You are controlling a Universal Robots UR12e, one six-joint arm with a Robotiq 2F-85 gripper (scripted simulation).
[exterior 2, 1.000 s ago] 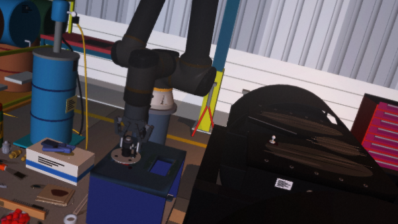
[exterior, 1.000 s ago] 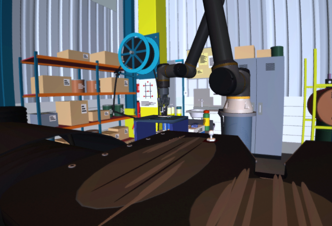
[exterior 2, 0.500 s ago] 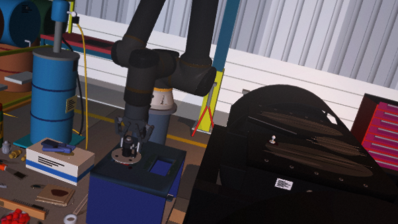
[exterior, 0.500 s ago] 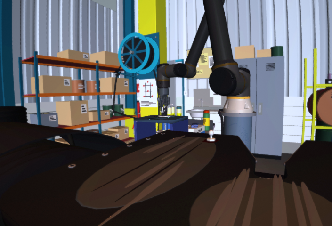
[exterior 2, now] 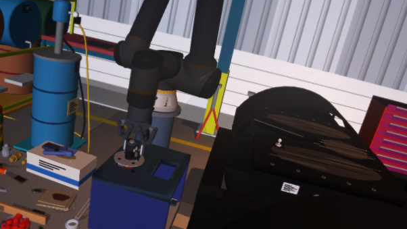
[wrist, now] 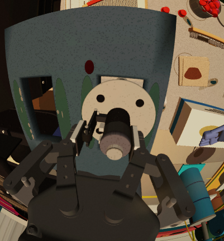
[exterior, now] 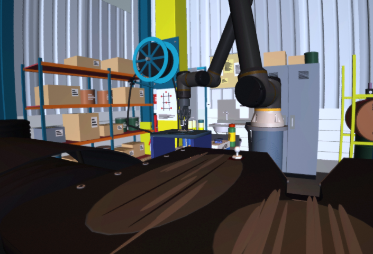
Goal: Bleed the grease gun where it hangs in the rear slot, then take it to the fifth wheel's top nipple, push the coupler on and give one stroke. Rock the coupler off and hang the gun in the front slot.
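Observation:
The grease gun (wrist: pixel 115 134) (exterior 2: pixel 131 150) hangs in one slot of the blue stand, its beige round flange (wrist: pixel 119 103) resting on the stand's top, and its dark knurled handle is gripped by my closed gripper (wrist: pixel 107 136) (exterior 2: pixel 134 144) (exterior: pixel 184 122) from straight above. The other slot (wrist: pixel 37 104) (exterior 2: pixel 165 171) stands empty beside it. A small red spot (wrist: pixel 89 66) marks the stand's top near the gun. The fifth wheel's top nipple (exterior: pixel 237 152) (exterior 2: pixel 279 142), a small white knob, stands on the dark plate well away from the stand.
The stand's top (exterior 2: pixel 142 171) edges lie close around the gun. A white box with a blue tool (exterior 2: pixel 60 162), a blue drum (exterior 2: pixel 54 93) and small items on the floor sit beside the stand. The robot's pedestal (exterior: pixel 266 134) stands behind it.

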